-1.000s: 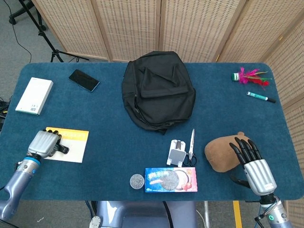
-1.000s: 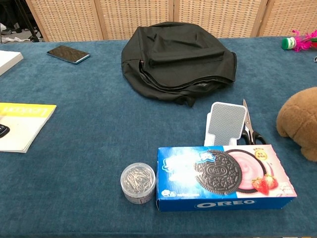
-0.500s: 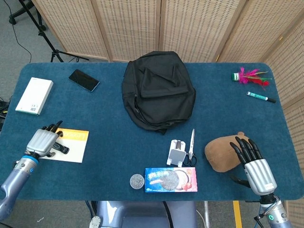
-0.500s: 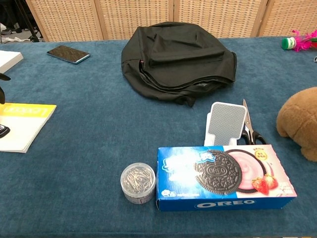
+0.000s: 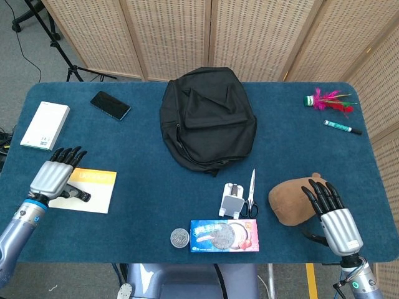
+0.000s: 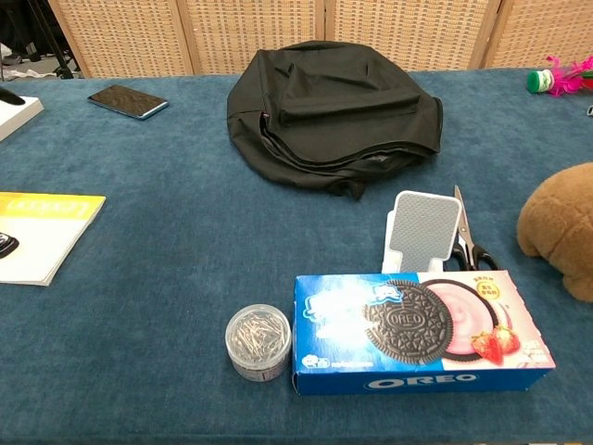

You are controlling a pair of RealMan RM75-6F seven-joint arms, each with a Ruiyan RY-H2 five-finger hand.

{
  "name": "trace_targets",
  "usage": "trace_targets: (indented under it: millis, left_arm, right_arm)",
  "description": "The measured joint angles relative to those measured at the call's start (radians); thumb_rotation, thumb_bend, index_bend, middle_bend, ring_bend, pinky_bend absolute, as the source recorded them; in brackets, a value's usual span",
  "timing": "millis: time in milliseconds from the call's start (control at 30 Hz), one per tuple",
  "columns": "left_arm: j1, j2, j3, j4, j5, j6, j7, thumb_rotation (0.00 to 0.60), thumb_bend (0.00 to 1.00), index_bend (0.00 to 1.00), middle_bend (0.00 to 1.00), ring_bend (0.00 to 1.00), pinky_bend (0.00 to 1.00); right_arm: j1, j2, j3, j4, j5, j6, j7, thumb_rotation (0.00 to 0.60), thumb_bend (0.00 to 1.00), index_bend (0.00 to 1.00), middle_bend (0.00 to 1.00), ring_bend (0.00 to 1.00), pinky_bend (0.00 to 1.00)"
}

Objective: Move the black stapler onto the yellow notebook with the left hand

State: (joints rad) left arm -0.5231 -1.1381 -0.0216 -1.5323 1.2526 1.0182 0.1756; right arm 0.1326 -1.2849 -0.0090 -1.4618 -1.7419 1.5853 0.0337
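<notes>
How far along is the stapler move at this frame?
Done, it seems: the stapler lies on the notebook. In hand: nothing; the left hand is above it, fingers spread, not holding it. Left: only clearing the arm away. The right hand is idle.

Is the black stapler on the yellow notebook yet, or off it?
On it. The black stapler lies on the yellow notebook near its left edge; the left hand, fingers spread, holds nothing.

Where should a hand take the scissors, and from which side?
Take the scissors at the black handle loops nearest the robot, coming from above. They lie flat, blades pointing away, with the white stand close on their left, so the right side is freer.
</notes>
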Motion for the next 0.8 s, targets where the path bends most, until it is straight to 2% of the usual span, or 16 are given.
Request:
trace_targets:
  millis: [233, 400, 633, 800]
  left_arm:
    - [0.031, 0.038, -0.017, -0.077, 0.119, 0.083, -0.181, 0.6, 0.0, 0.0, 0.0, 0.0, 0.0]
    - [0.067, 0.038, -0.008, -0.121, 0.206, 0.168, -0.218, 0.6, 0.0, 0.0, 0.0, 0.0, 0.0]
    - [0.2, -0.068, 0.049, -0.107, 0.314, 0.381, -0.227, 0.6, 0.0, 0.0, 0.0, 0.0, 0.0]
    - [0.27, -0.143, 0.072, -0.054, 0.327, 0.441, -0.198, 0.6, 0.0, 0.01, 0.0, 0.0, 0.0]
  right_arm:
    - [0.001, -0.001, 0.0, 0.0, 0.0, -0.003, -0.003, 0.6, 0.1, 0.0, 0.0, 0.0, 0.0]
    - [0.002, -0.002, 0.001, 0.001, 0.001, -0.001, 0.001, 0.6, 0.1, 0.0, 0.0, 0.0, 0.0]
    - [0.002, -0.004, 0.007, 0.01, 0.004, 0.008, 0.015, 0.6, 0.1, 0.0, 0.0, 0.0, 0.0]
    - [0.003, -0.004, 0.008, 0.01, 0.01, 0.001, 0.011, 0.6, 0.1, 0.0, 0.0, 0.0, 0.0]
